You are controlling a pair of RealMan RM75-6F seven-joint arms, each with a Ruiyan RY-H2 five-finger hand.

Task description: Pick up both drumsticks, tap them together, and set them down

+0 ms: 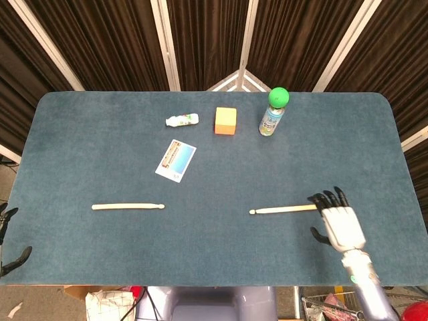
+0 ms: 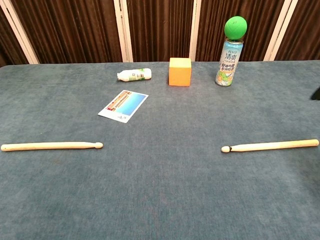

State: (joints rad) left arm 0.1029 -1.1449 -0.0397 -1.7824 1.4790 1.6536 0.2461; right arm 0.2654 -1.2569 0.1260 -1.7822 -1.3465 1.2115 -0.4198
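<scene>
Two drumsticks lie flat on the blue bench (image 1: 80, 147). The left drumstick (image 1: 128, 206) rests at about 8 o'clock from the middle of the bench, with its round tip toward the middle. The right drumstick (image 1: 283, 209) lies at about 4 o'clock, tip toward the middle too. The two sticks are well apart.

The right robot hand (image 1: 341, 224) is over the thick end of the right drumstick, fingers spread and holding nothing; I cannot tell if its fingertips touch the stick. The left robot hand (image 1: 8, 241) peeks in at the 8 o'clock edge, fingers apart and holding nothing.

Toward 12 o'clock stand an orange block (image 1: 225, 121) and a drink can (image 1: 273, 117) with a green ball (image 1: 278, 96) on top. A small white bottle (image 1: 182, 120) lies on its side at 11 o'clock. A card (image 1: 176, 160) lies flat near it.
</scene>
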